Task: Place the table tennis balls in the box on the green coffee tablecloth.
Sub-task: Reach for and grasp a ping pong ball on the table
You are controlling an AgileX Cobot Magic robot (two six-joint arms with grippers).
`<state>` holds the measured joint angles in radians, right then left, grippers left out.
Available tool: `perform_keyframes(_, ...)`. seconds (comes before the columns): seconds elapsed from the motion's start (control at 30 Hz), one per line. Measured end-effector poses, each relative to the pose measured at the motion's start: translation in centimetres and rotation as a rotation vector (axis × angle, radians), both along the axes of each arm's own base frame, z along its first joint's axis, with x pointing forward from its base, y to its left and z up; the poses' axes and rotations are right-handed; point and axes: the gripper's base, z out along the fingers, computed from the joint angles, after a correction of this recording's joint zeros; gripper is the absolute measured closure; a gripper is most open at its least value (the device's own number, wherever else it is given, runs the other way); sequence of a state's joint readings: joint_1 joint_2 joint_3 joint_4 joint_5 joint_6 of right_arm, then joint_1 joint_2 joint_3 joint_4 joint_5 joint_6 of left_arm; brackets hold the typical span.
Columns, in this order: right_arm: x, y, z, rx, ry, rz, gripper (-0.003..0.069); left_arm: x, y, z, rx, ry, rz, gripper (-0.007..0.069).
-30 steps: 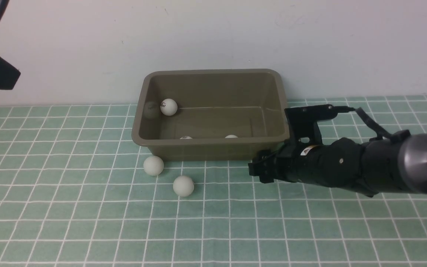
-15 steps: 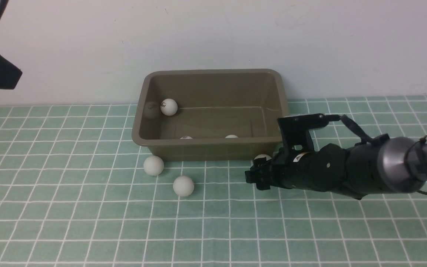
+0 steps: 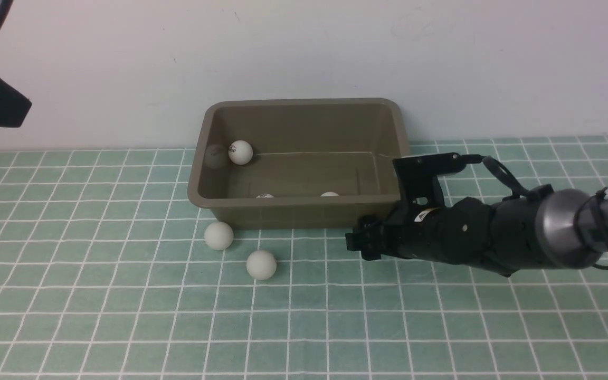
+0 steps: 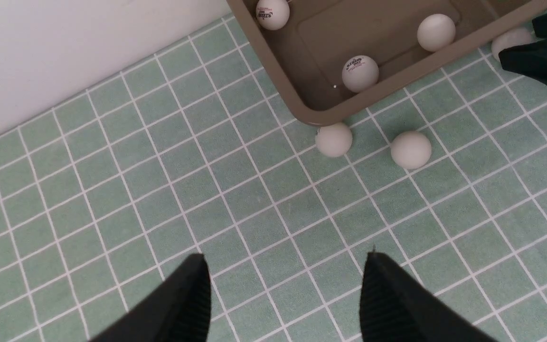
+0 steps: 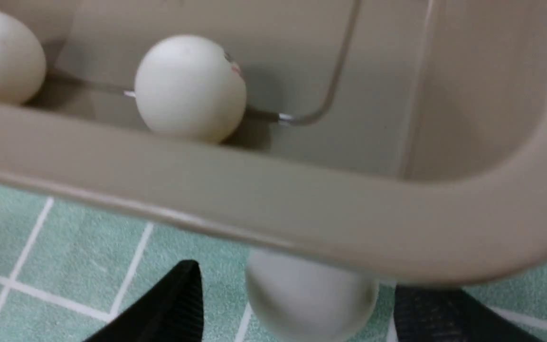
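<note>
The olive box point(image 3: 300, 214) sits on the green checked cloth point(image 3: 124, 316), toward its far edge. Three of the balls lie inside it. The first ball point(image 3: 240, 152) is in the far left corner. The second ball point(image 3: 265, 196) and the third ball point(image 3: 329, 194) rest against the near wall, with only their tops showing in the front view.

Two others lie on the cloth by the box's near left corner. The fourth ball point(image 3: 218, 235) is tight against that corner, and the fifth ball point(image 3: 260, 264) is a little nearer and to the right. The sixth ball point(image 5: 309, 297) is tucked under the flared rim at the near right corner.

The right gripper point(image 3: 361, 244) lies low over the cloth at that corner. Its jaws are spread wide, one on each side of the sixth ball, and they have not closed on it. The left gripper point(image 4: 285, 294) hangs high over the left of the cloth, with its jaws apart and nothing between them.

The step in hand looks like the grasp of the sixth ball. The next move probably calls for a gentle, centred squeeze, since a light ball could squirt away. The gripper should then pull toward the near side to clear the rim before lifting the ball over the box and letting go.
</note>
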<state>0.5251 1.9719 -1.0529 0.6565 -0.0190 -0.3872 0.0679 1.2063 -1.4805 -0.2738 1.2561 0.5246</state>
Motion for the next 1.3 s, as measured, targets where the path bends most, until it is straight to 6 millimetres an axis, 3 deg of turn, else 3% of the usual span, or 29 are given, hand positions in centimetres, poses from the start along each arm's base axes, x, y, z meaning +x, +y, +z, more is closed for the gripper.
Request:
perform_keyframes(0.47,0.1,0.1,-1.3,-0.018,0.024,0.002,0.0176,0.0,0.0,0.0,0.003,-0.001,-0.002,0.0241)
perform_keyframes(0.67,0.1,0.1,-1.3,-0.019,0.023,0.002,0.0236,0.0,0.0,0.0,0.003,-0.001,-0.002,0.0241)
perform_keyframes(0.77,0.1,0.1,-1.3,-0.019,0.023,0.002,0.0312,0.0,0.0,0.0,0.003,-0.001,-0.002,0.0241)
perform_keyframes(1.07,0.1,0.1,-1.3,-0.063,0.005,0.057,0.0313,0.0,0.1,0.0,0.012,0.0,0.002,0.0241)
perform_keyframes(1.3,-0.5,0.3,0.0,-0.083,0.023,0.131,0.0313,0.0,0.2,-0.1,0.028,0.001,0.008,0.0241)
